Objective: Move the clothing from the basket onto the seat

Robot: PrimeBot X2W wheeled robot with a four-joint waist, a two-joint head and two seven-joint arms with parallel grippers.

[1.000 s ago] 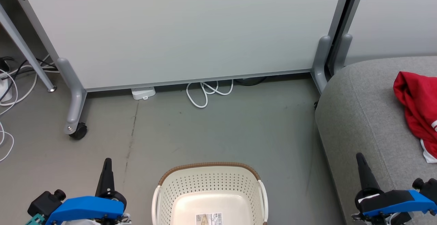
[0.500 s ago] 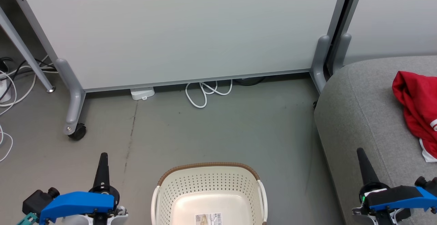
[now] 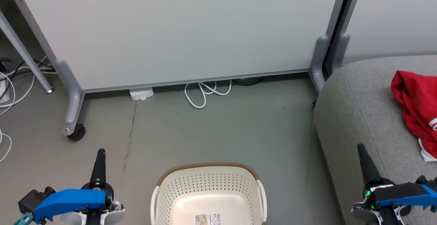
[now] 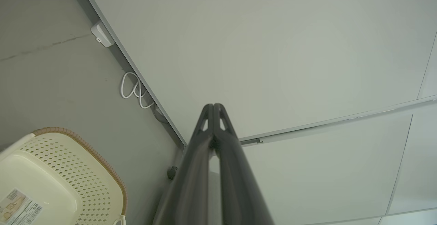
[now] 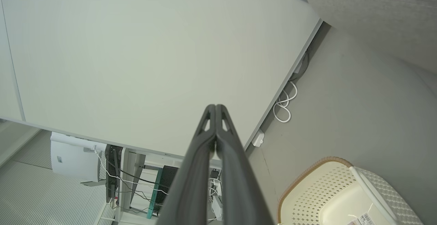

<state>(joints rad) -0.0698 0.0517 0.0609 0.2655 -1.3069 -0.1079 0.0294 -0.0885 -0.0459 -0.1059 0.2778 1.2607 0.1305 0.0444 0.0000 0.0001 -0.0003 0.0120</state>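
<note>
basket (image 3: 208, 166) label (image 3: 208, 219) — barcode, print unreadable, red clothing (image 3: 414, 102) on seat (image 3: 355, 115)

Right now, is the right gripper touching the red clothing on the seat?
Apart. The head view shows bare grey seat between the shut right gripper and the clothing.

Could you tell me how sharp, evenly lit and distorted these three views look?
Head view: sharp, soft even light, only a faint shadow on the floor beside the seat. Left wrist view: left gripper blurs toward the lens; partition edges bow slightly. Right wrist view: right gripper likewise soft up close, basket crisp.
</note>
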